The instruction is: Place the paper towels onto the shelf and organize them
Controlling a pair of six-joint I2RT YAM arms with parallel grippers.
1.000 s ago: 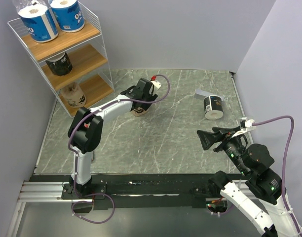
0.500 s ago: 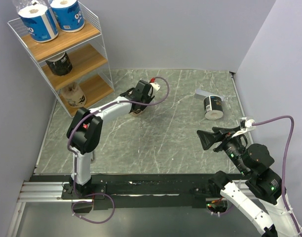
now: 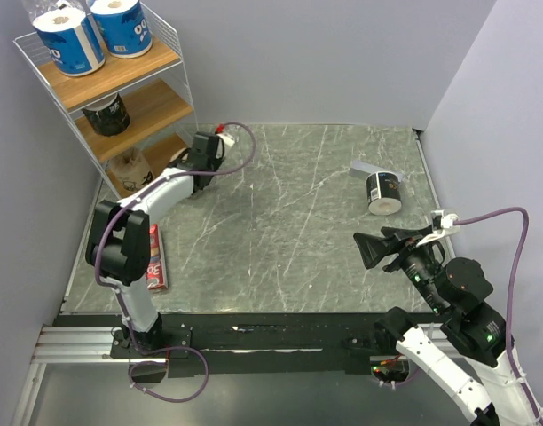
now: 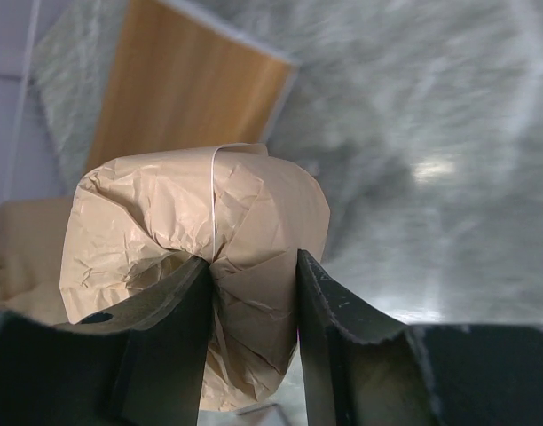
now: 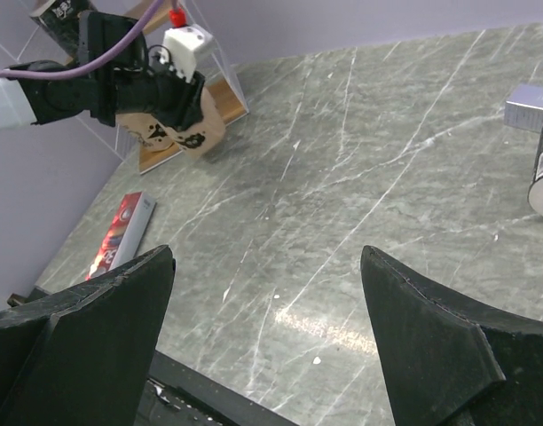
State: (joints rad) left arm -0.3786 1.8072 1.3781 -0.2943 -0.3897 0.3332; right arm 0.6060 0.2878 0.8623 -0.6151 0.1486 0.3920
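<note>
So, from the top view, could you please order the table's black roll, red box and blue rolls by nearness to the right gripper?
1. Black roll, just beyond right gripper.
2. Red box, far left side.
3. Blue rolls, shelf top.

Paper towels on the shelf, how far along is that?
Four rolls sit on the shelf: two blue rolls on top, a black roll in the middle, a tan roll at the bottom. The left jaws grip the second tan roll beside the bottom tier. One black-wrapped roll lies on the table, right jaws open and empty.
</note>
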